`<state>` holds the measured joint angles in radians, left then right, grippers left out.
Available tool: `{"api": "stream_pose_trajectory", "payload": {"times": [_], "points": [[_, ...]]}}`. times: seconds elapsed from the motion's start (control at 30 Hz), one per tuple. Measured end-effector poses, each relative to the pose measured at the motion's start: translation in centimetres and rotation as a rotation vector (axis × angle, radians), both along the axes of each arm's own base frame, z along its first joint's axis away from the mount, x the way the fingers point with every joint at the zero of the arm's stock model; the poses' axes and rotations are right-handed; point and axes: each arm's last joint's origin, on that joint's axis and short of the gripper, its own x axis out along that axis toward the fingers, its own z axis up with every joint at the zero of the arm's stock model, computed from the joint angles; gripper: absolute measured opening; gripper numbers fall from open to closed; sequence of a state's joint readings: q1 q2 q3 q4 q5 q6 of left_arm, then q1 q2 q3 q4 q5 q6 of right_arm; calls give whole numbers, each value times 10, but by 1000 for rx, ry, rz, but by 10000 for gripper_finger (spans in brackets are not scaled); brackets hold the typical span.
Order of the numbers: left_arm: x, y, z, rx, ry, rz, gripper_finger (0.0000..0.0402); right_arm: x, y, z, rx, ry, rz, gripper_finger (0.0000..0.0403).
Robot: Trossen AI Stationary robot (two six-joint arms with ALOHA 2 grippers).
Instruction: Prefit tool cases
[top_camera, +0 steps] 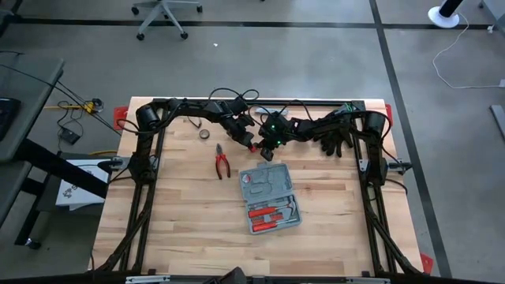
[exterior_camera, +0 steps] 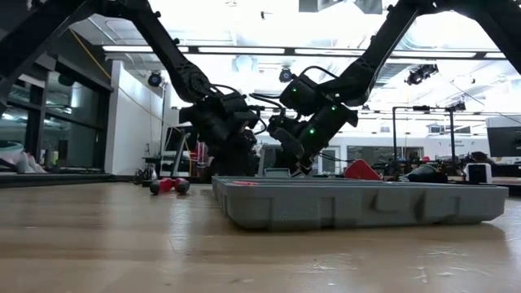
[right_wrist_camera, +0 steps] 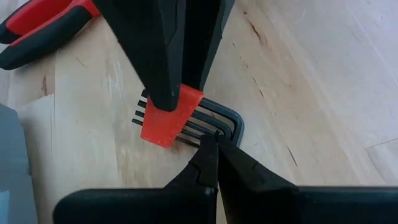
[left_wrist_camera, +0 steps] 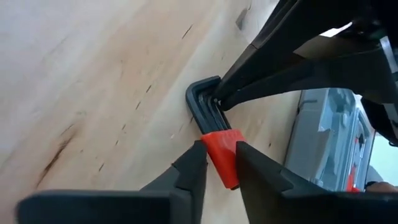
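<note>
L gripper [left_wrist_camera: 219,163] clamps red hex-key holder [left_wrist_camera: 221,155]; R gripper [right_wrist_camera: 214,152] closed at keys' bend. Case [top_camera: 270,199] open, just front of both.

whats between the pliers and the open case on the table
Nothing: in the high view only bare wood separates the pliers from the case. Both pincers work a hex key set farther back.
</note>
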<state>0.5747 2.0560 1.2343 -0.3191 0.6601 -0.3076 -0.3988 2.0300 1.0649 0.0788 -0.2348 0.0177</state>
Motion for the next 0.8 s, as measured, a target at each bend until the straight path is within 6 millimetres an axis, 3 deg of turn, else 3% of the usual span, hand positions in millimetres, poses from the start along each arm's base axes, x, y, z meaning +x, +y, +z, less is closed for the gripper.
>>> {"api": "stream_pose_trajectory", "payload": {"times": [0.2, 0.63, 0.8], "points": [[0, 0, 0, 17, -8, -20, 6, 0, 0, 0, 0, -1, 1, 0], [-1, 0, 0, 21, -11, -36, 1, 0, 0, 0, 3, 7, 1, 0], [-1, 0, 0, 1, -10, -26, 17, -1, 0, -8, 20, 30, -1, 0]]}}
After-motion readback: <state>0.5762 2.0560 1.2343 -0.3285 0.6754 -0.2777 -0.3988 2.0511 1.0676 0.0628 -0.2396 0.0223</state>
